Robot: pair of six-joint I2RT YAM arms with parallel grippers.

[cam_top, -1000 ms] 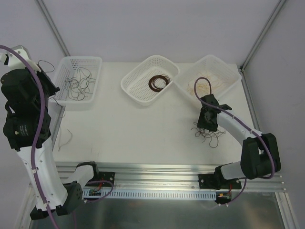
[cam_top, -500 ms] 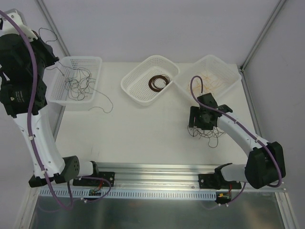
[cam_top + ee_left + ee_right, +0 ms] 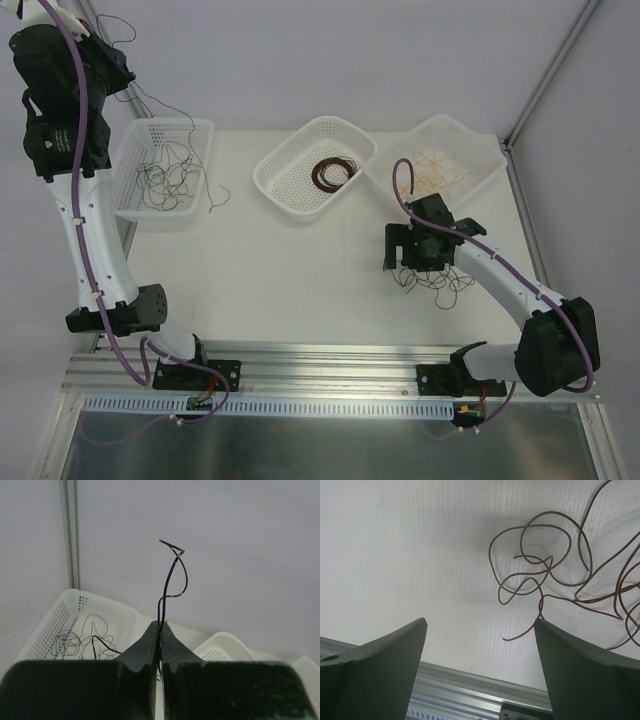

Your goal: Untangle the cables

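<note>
My left gripper [image 3: 118, 62] is raised high at the far left, shut on a thin black cable [image 3: 213, 200]. The cable hangs down past the left basket [image 3: 170, 122], and its tail reaches the table. In the left wrist view the cable [image 3: 172, 575] loops up from my closed fingertips [image 3: 161, 625]. My right gripper [image 3: 420, 260] stands wide open low over a tangle of dark brown cables [image 3: 437, 282] on the table. The right wrist view shows those cables [image 3: 545, 570] ahead and to the right of the empty gripper [image 3: 480, 625], with one end by the right finger.
The left basket holds loose black cables [image 3: 160, 180]. A middle basket [image 3: 270, 185] holds a dark brown coil [image 3: 333, 172], and a right basket [image 3: 480, 145] holds tan cables [image 3: 435, 165]. A metal rail [image 3: 330, 360] runs along the near table edge.
My left arm has risen higher with the black cable, pulling its tail up toward the left basket. My right gripper has opened wide and shifted slightly left over the tangle.
</note>
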